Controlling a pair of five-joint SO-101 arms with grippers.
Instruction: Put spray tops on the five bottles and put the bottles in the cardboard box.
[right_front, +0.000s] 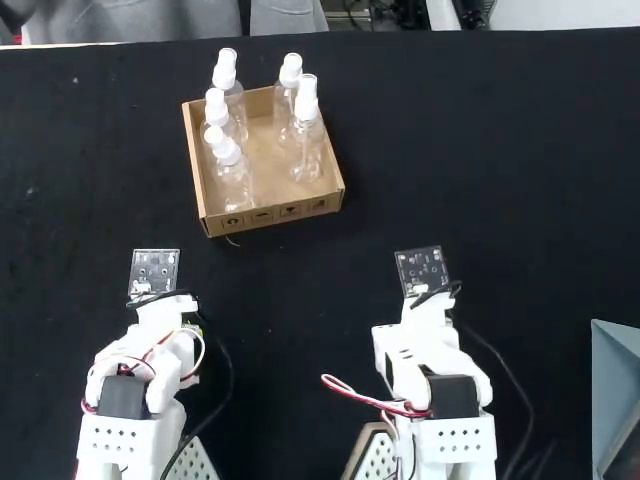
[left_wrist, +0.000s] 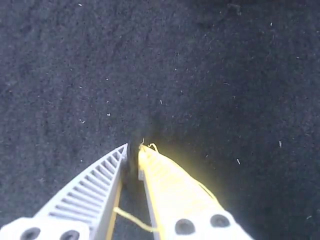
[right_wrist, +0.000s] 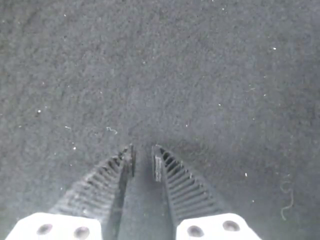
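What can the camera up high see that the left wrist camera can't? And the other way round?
High view: the cardboard box with five bottles inside it, spray tops on, and the two arms from above. Left wrist view: a close look at its own jaws, one white and one yellow, tips touching, holding nothing. Both: the black table.

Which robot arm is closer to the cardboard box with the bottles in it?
Left. The left arm sits just short of the cardboard box's near left corner. The right arm sits farther away, out past its near right corner.
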